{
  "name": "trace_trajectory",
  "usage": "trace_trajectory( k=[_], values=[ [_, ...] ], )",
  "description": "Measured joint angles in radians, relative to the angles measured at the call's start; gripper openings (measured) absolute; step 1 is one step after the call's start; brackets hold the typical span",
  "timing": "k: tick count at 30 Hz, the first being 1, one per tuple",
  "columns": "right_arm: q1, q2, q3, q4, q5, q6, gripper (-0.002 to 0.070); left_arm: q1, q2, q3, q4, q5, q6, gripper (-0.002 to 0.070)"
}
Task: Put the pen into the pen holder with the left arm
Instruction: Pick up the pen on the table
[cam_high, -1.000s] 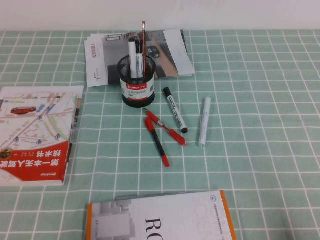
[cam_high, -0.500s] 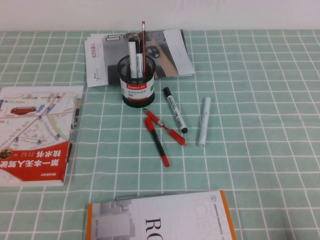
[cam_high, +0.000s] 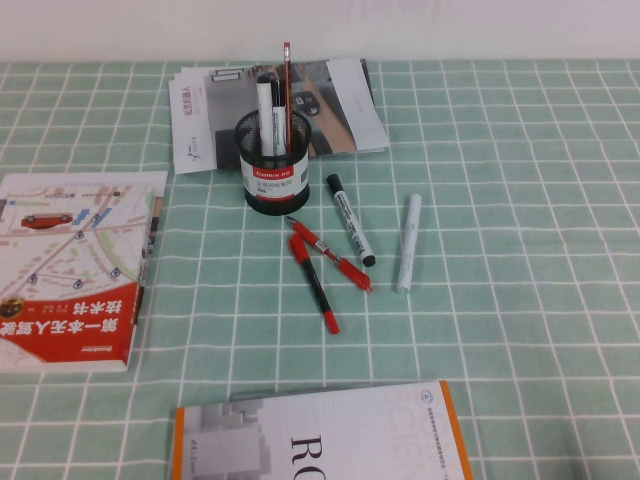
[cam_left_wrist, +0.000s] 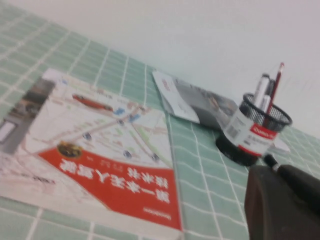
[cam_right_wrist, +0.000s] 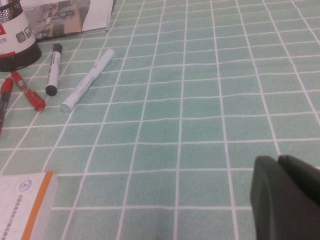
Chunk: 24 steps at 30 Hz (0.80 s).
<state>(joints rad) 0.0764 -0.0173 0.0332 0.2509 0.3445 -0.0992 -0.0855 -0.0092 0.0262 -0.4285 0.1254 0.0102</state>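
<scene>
The pen (cam_high: 314, 283), red cap, thin black barrel and red tip, lies flat on the green checked cloth in front of the pen holder (cam_high: 275, 160). The holder is a black mesh cup with a white and red label. It holds a red pencil and two markers. Only the tip of my right arm shows in the high view, at the bottom right edge. In the left wrist view my left gripper (cam_left_wrist: 276, 171) is shut and empty, low over the cloth, with the holder (cam_left_wrist: 252, 132) beyond it; the pen is hidden there. In the right wrist view my right gripper (cam_right_wrist: 277, 161) is shut and empty, far from the pen's cap (cam_right_wrist: 4, 100).
An all-red pen (cam_high: 330, 253), a black-capped marker (cam_high: 351, 219) and a white marker (cam_high: 408, 243) lie beside the pen. A red and white book (cam_high: 75, 270) lies at the left, a brochure (cam_high: 290, 110) behind the holder, and an orange-edged book (cam_high: 320, 440) at the front.
</scene>
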Motion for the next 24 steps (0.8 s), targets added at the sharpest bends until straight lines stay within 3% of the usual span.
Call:
trace_trajectory(
  k=[7, 17, 24],
  values=[
    [0.000, 0.000, 0.000, 0.000, 0.000, 0.000, -0.0020, 0.000, 0.075, -0.165, -0.008, 0.151, -0.002, 0.0000],
    [0.000, 0.000, 0.000, 0.000, 0.000, 0.000, -0.0020, 0.000, 0.518, -0.509, 0.008, 0.476, 0.091, -0.0001],
    [0.000, 0.000, 0.000, 0.000, 0.000, 0.000, -0.0020, 0.000, 0.866, -0.706, 0.013, 0.523, 0.196, -0.0001]
  ],
)
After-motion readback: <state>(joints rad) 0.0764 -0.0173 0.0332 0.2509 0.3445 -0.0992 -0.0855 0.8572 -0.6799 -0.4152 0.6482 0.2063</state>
